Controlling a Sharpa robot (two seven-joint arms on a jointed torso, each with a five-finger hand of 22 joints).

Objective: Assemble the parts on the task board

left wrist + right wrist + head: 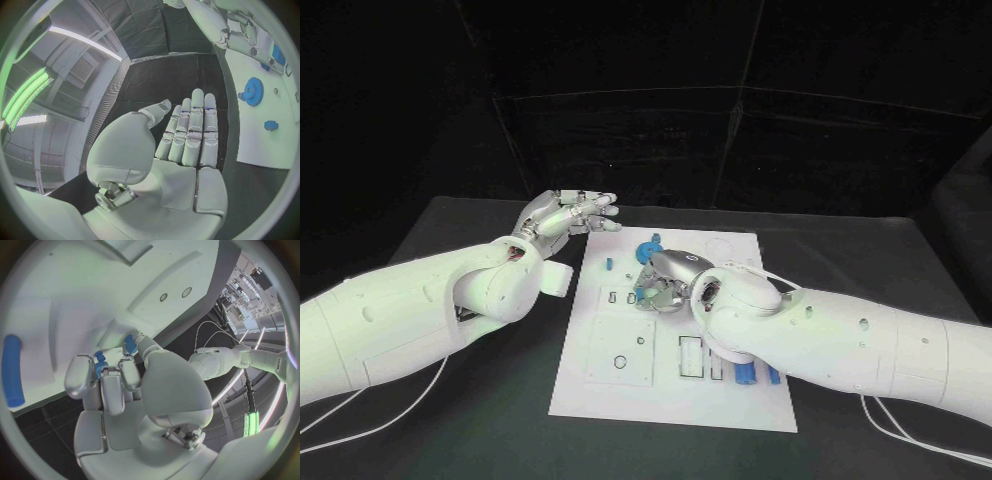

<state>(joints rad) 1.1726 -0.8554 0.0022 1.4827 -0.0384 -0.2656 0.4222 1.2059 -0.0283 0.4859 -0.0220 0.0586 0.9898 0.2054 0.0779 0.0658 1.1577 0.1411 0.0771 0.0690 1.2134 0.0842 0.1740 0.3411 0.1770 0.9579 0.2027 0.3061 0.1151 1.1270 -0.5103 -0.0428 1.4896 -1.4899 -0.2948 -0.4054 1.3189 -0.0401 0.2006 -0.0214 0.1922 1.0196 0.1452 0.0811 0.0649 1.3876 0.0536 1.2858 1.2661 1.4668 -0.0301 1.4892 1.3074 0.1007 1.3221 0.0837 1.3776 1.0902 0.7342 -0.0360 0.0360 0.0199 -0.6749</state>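
Note:
The white task board (pixel 625 400) lies in the middle of the black table. My right hand (pixel 669 274) hovers low over the board's far half, fingers curled around a small blue part (pixel 100 363) pinched against the thumb. A blue gear (pixel 651 245) sits just beyond that hand, and it shows again as the gear (pixel 253 91) on the board (pixel 250 145). My left hand (pixel 574 212) floats off the board's far left corner, fingers (pixel 190 132) straight, holding nothing. Two blue pegs (pixel 741 372) lie near the board's near right edge.
Another small blue piece (pixel 270 125) stands on the board near the gear. A blue cylinder (pixel 11 371) lies on the board (pixel 75 305) beside my right hand (pixel 112 385). Rectangular slots (pixel 692 355) and small holes mark the board's near half. Black table surrounds it.

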